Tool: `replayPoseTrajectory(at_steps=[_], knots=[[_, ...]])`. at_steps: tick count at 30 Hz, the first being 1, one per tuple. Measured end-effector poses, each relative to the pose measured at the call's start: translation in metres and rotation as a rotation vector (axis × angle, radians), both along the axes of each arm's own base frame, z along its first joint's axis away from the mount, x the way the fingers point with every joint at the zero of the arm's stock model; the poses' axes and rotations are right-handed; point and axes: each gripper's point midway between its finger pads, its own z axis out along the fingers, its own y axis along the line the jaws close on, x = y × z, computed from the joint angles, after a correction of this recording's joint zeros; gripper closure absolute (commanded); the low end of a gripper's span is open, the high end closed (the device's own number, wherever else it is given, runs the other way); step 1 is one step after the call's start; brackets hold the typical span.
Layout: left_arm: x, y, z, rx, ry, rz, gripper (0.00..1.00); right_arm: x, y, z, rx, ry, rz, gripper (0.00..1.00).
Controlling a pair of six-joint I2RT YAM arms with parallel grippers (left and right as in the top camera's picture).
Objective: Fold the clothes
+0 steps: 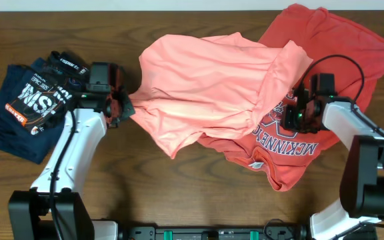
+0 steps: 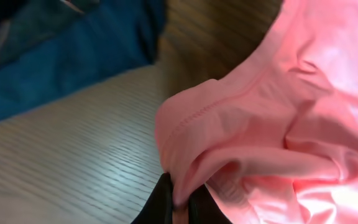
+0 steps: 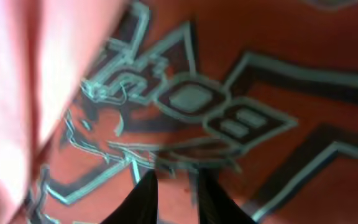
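Salmon-pink T-shirt [image 1: 205, 80] is lying crumpled on the surface [image 1: 179, 193], overlapping the red T-shirt [image 1: 342, 40]. My left gripper [image 2: 178, 208] is pinching its hem; my right gripper [image 3: 174, 193] is hanging narrow and empty over red print. I am judging it needs a pink edge before spreading

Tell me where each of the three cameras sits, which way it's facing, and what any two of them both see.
Overhead: fixed above the table, looking straight down on the pink T-shirt, red T-shirt, navy T-shirt, left hand and right hand.
Left wrist: on the left arm, looking along its dark fingers at the pinched pink hem; navy T-shirt beyond.
Right wrist: on the right arm, looking past its fingertips at the red T-shirt's print; pink cloth at left.
Shared: the pink T-shirt shows in all three.
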Motion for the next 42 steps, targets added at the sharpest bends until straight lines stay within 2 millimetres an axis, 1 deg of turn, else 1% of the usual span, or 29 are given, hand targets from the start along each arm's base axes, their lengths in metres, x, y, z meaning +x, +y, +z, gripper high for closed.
replayPoseTrajectory(at_steps=[2,4,6,8,9,10,11,12,13,15,16,17,18,20,21,23,24,25,28,29,31,32,33,34,36,39,42], knots=[[0.0,0.006,0.0,0.009,0.0,0.016,0.94,0.001,-0.009,-0.002,-0.033,0.016,-0.032,0.82],[0.0,0.01,0.0,0.012,0.0,0.027,0.94,0.001,-0.023,-0.003,-0.074,0.032,-0.083,0.83],[0.0,0.013,0.0,0.014,0.0,0.036,0.94,0.0,-0.056,-0.004,-0.145,0.051,-0.195,0.82],[-0.001,0.019,0.0,0.023,0.0,0.051,0.94,-0.008,-0.088,-0.003,-0.196,0.076,-0.307,0.8],[-0.001,0.024,0.001,0.028,0.0,0.062,0.94,-0.017,-0.113,-0.002,-0.228,0.102,-0.398,0.8],[-0.001,0.028,0.001,0.035,0.0,0.071,0.94,-0.025,-0.129,-0.002,-0.243,0.125,-0.456,0.79],[-0.002,0.032,0.001,0.04,0.001,0.081,0.94,-0.037,-0.149,-0.001,-0.263,0.162,-0.532,0.79],[-0.002,0.038,0.001,0.045,0.001,0.097,0.94,-0.055,-0.173,0.001,-0.284,0.213,-0.627,0.79],[-0.003,0.042,0.001,0.05,0.002,0.106,0.94,-0.068,-0.184,0.001,-0.294,0.248,-0.68,0.79],[-0.004,0.055,0.001,0.061,0.002,0.137,0.94,-0.097,-0.216,0.005,-0.287,0.314,-0.831,0.77],[-0.005,0.059,0.002,0.064,0.002,0.15,0.94,-0.104,-0.227,0.008,-0.274,0.318,-0.882,0.76],[-0.006,0.064,0.002,0.066,0.001,0.165,0.94,-0.106,-0.238,0.012,-0.25,0.303,-0.928,0.75],[-0.006,0.067,0.002,0.066,0.0,0.174,0.94,-0.103,-0.249,0.017,-0.216,0.269,-0.957,0.75],[-0.007,0.07,0.002,0.062,0.0,0.183,0.94,-0.088,-0.261,0.029,-0.152,0.186,-0.965,0.72],[-0.006,0.069,0.001,0.054,-0.001,0.18,0.94,-0.074,-0.262,0.037,-0.102,0.128,-0.932,0.71],[-0.005,0.066,0.001,0.035,-0.005,0.172,0.94,-0.051,-0.249,0.05,-0.015,0.043,-0.831,0.69],[-0.004,0.063,0.001,0.023,-0.009,0.167,0.94,-0.042,-0.24,0.055,0.02,0.018,-0.779,0.68],[-0.002,0.061,0.002,0.012,-0.013,0.16,0.94,-0.033,-0.226,0.06,0.059,-0.003,-0.712,0.68],[-0.001,0.055,0.001,-0.01,-0.015,0.147,0.94,-0.015,-0.173,0.065,0.149,-0.007,-0.497,0.7],[-0.001,0.054,0.001,-0.013,-0.015,0.143,0.94,-0.011,-0.152,0.064,0.17,0.001,-0.416,0.71],[-0.001,0.051,0.001,-0.021,-0.015,0.137,0.94,-0.007,-0.114,0.06,0.2,0.025,-0.28,0.75],[-0.001,0.05,0.001,-0.024,-0.015,0.134,0.94,-0.008,-0.088,0.056,0.215,0.044,-0.195,0.77],[-0.001,0.049,0.001,-0.027,-0.014,0.133,0.94,-0.01,-0.073,0.053,0.224,0.056,-0.146,0.78],[-0.001,0.049,0.001,-0.028,-0.014,0.132,0.94,-0.013,-0.054,0.047,0.232,0.075,-0.084,0.78],[-0.001,0.049,0.001,-0.031,-0.013,0.131,0.94,-0.025,-0.019,0.036,0.246,0.117,0.027,0.78],[-0.001,0.048,0.001,-0.032,-0.012,0.131,0.94,-0.043,0.014,0.021,0.258,0.158,0.131,0.77],[-0.001,0.048,0.001,-0.034,-0.012,0.13,0.94,-0.059,0.039,0.005,0.255,0.178,0.223,0.74]])
